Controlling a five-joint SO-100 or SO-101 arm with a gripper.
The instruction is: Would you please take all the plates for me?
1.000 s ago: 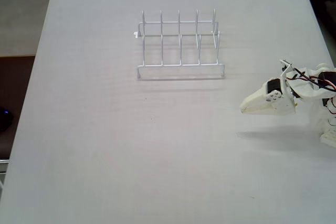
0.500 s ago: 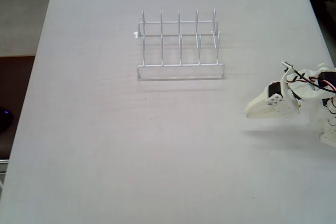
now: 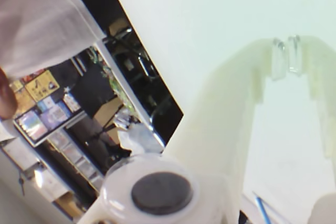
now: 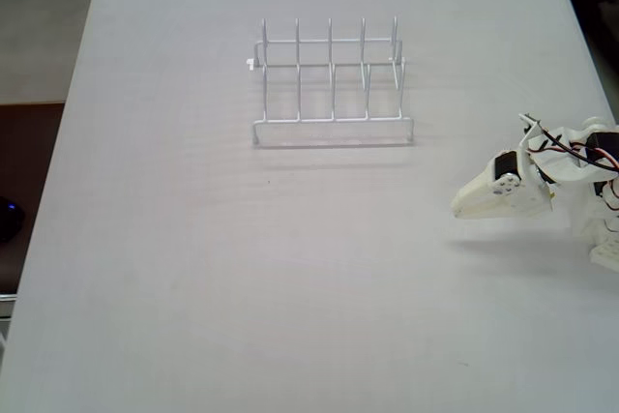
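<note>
You are looking down, in the fixed view, on a pale grey table (image 4: 290, 268) with rounded far corners. A white wire rack (image 4: 331, 84) with upright prongs stands on the far half of the table, a little left of centre as that view shows it, and every slot between its prongs holds nothing. None of the plates appears in either view, so you cannot tell where they are from these pictures. Your arm (image 4: 571, 166) reaches in from the right edge of the fixed view, a white body with red and black wires looped over it, and its gripper (image 4: 459, 205) points left, well apart from the rack and to its lower right. In the wrist view the gripper (image 3: 287, 59) shows two cream fingers rising over the pale tabletop, their clear tips (image 3: 279, 59) pressed almost together with only a sliver of gap and nothing between them (the claw is closed on air). Beyond the table edge in that view lies a dark, cluttered room, too blurred to read.
</note>
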